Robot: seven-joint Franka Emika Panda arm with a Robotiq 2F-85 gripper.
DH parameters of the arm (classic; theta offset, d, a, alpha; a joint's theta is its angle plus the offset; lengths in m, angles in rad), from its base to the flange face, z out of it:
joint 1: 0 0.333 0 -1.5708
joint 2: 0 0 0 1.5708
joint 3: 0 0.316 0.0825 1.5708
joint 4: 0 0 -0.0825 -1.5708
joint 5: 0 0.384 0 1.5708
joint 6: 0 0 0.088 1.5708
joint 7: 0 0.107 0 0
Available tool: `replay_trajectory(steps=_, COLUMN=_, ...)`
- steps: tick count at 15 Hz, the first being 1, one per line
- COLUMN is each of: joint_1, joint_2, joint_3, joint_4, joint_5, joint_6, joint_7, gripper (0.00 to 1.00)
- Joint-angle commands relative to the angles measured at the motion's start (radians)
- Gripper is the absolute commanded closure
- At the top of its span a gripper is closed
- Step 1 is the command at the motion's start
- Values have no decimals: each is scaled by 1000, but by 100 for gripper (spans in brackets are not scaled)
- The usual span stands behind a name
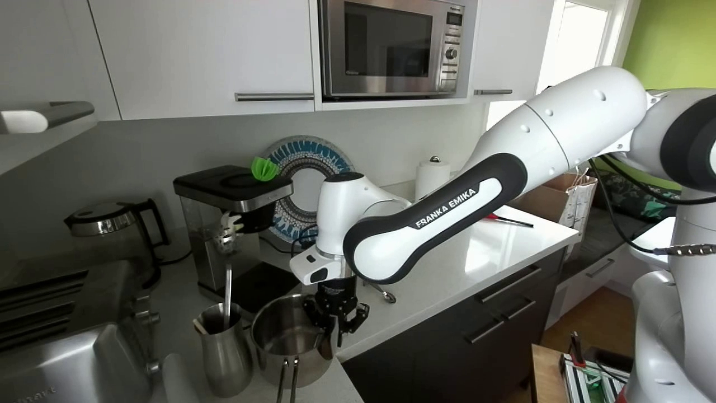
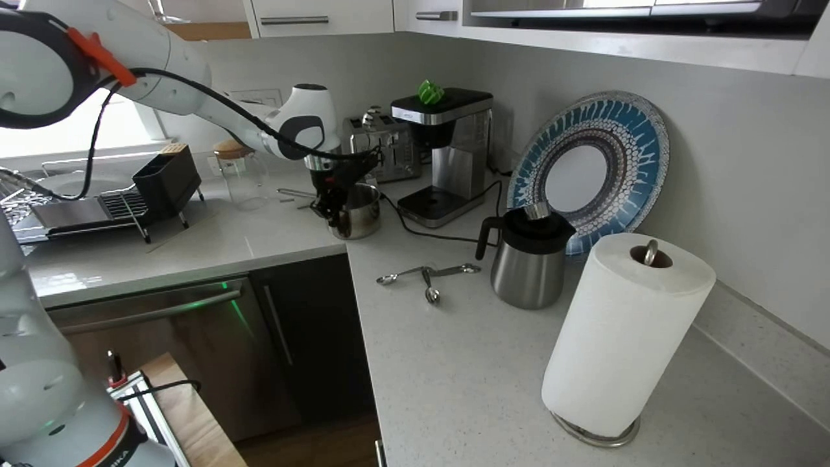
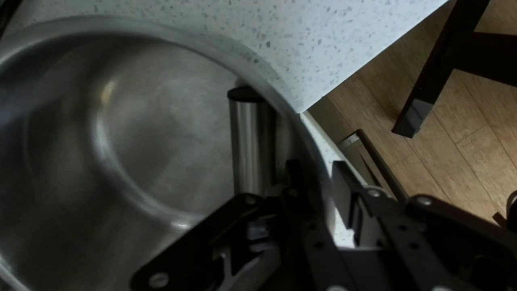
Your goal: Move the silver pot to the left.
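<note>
The silver pot (image 1: 313, 374) stands upright on the counter near its inner corner; it also shows behind my gripper in an exterior view (image 2: 364, 213). Its wire handle (image 1: 288, 376) points toward that camera. In the wrist view I look down into the pot (image 3: 173, 133). My gripper (image 1: 334, 338) points down over the rim; it also shows in the wrist view (image 3: 315, 169). One finger is inside the pot, one outside, partly open around the rim. A gap shows between rim and outer finger. A shiny upright cylinder shape shows inside; object or reflection, I cannot tell.
A tall steel jug (image 1: 224, 358) holding utensils stands close beside the pot, by a toaster (image 1: 84, 358). A coffee maker (image 2: 447, 155) is behind. Measuring spoons (image 2: 428, 275), a carafe (image 2: 528, 266) and a paper towel roll (image 2: 626, 337) lie along the counter. The counter edge is near the pot.
</note>
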Motion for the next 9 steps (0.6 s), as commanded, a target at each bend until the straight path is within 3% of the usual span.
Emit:
replay_trajectory(steps=1, joint_1=-20, joint_2=-26, joint_3=21, joint_4=4, joint_5=-9, joint_6=-6, joint_7=17, gripper=42)
replay_trajectory(steps=6, joint_1=-10, joint_2=-169, joint_3=32, joint_4=-138, joint_5=-36, joint_6=41, joint_7=-12, gripper=5)
replay_trajectory(steps=9, joint_1=2, joint_2=-290, joint_3=37, joint_4=-292, joint_5=-83, joint_6=241, joint_7=51, gripper=0)
